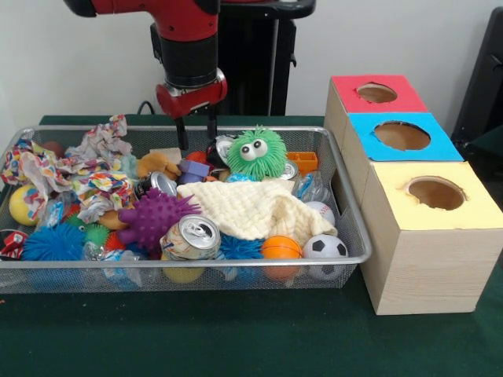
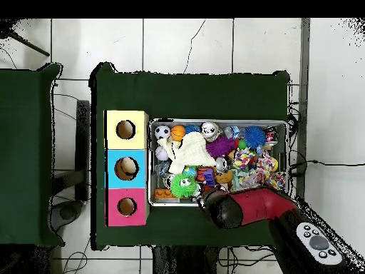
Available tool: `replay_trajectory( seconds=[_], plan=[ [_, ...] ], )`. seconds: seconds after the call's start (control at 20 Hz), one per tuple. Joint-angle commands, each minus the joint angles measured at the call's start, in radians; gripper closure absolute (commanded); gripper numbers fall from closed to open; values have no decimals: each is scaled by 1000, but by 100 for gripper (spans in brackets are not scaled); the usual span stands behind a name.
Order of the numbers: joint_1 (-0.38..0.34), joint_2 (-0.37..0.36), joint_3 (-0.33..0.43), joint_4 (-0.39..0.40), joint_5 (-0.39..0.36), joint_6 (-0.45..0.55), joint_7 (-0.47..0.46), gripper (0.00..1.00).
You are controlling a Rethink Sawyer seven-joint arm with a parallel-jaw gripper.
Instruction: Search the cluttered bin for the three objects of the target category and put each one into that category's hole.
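Red-collared gripper (image 1: 196,129) hangs upper centre over the wire bin (image 1: 350,228) — fingers parted, empty — just left of the green fuzzy toy (image 1: 257,154).

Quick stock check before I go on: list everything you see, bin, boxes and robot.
wire bin: 1, silver mesh, on green table
fuzzy toy with eyes: 1, green, far side of bin
knit cloth: 1, cream, centre of bin
spiky balls: several, purple, blue and green, left and in front of cloth
drink cans: several, silver, front centre and farther back
soccer ball: 1, black and white, front right corner
orange ball: 1, beside soccer ball
patterned cloth: 1, multicolour, left part
hole boxes: 3, red, blue, yellow tops, right of bin
gripper: 1, black, open, above bin's far side
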Motion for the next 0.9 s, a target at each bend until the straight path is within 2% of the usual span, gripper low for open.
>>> replay_trajectory(
  seconds=[0.05,0.2,0.35,0.9],
  plan=[
    [23,-81,71,-46,43,127,-55,0],
    [24,-120,78,-31,63,147,-61,0],
    [31,-115,80,-44,66,166,-73,0],
    [43,-21,110,-137,59,201,-126,0]
  ],
)
